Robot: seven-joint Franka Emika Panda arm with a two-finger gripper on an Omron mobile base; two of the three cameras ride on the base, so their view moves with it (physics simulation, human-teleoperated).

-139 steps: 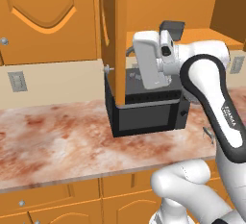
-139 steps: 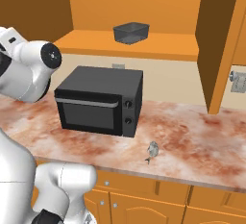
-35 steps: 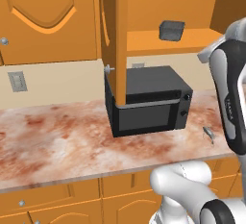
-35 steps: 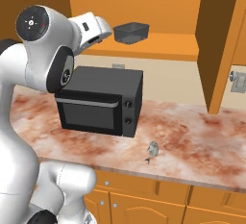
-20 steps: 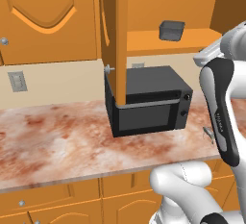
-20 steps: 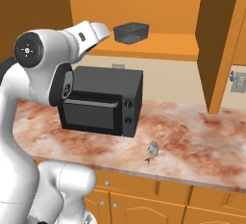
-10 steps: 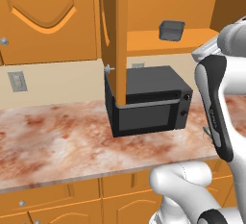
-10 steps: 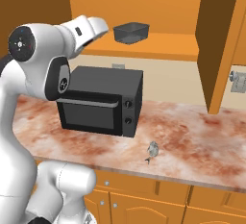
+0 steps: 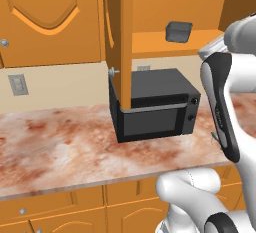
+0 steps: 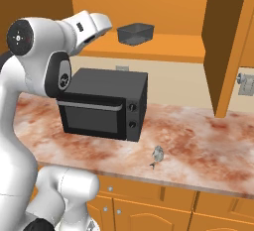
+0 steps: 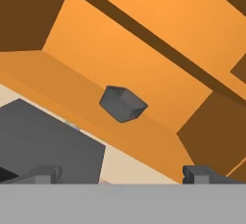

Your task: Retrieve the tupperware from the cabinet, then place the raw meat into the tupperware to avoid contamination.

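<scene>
On the open cabinet shelf sits the tupperware, small, grey, upright, well back from the shelf's near edge, nothing else beside it. Interior not readable: looks empty from the right base view, but the walls hide most of the floor. Cabinet door is swung out toward the camera in the left base view and covers the left end of the shelf plus the top left corner of the microwave. Microwave stands on the bench directly below the shelf, door closed, contents not visible through the dark glass. Claw tips stand wide apart at the bottom of the hand view, nothing between them, aimed up at the tupperware and well short of it. Hand view is rolled, so the shelf runs diagonally; microwave top fills its lower left and is cut off by the frame. White arm reaches up and right toward the shelf in the right base view; its wrist end near the shelf's left end hides the claw itself from that side. Small grey item lies on the bench right of the microwave, near the front edge; too small to tell what it is. Left base view cuts the arm off at the right edge.
</scene>
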